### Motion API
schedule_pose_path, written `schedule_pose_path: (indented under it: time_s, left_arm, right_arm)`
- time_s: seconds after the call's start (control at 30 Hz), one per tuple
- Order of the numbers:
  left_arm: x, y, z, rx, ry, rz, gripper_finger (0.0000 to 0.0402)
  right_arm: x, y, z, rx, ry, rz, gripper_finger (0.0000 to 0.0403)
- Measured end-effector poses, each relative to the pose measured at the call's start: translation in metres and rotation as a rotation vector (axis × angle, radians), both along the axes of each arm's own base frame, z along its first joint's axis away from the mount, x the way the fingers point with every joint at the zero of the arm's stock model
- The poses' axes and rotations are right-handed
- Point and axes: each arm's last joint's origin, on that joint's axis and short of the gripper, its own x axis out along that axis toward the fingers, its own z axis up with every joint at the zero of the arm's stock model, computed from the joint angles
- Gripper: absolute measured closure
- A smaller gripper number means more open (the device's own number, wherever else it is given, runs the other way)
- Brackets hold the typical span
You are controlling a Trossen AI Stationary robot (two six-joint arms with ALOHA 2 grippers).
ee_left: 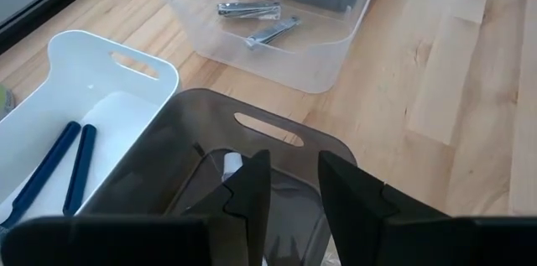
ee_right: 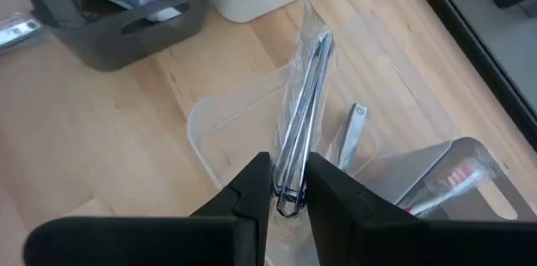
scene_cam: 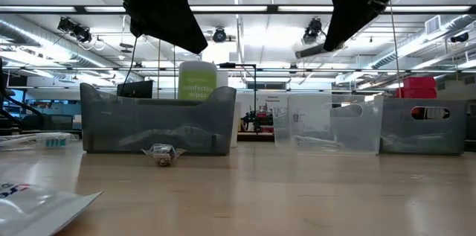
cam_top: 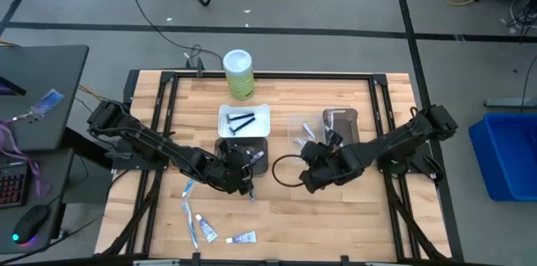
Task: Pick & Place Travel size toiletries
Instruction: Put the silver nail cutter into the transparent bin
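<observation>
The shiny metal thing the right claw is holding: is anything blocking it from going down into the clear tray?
Nothing visible does. The right gripper holds the wrapped metal item directly above the open clear tray; only two other metal pieces lie inside.

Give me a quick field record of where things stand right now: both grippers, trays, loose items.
left gripper: above the dark grey tray, fingers apart, nothing between them
right gripper: over the clear tray, shut on a wrapped silvery item
white tray: holds two dark blue razors
clear tray contents: silvery metal pieces
loose on table: toothpaste tubes near the front edge
green canister: upright behind the white tray
</observation>
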Motion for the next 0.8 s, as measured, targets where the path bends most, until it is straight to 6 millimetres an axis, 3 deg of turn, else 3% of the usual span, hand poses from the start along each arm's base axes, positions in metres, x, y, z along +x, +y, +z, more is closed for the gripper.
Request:
schedule_pose_path:
  time_s: [0.37, 0.8]
  left_arm:
    - [0.003, -0.003, 0.002, -0.039, -0.019, -0.053, 0.0292]
    - [0.003, -0.002, 0.002, 0.006, 0.004, -0.086, 0.0292]
  right_arm:
    - [-0.005, -0.013, -0.031, 0.013, 0.066, -0.022, 0.0336]
    - [0.004, -0.048, -0.037, -0.003, 0.103, -0.069, 0.0332]
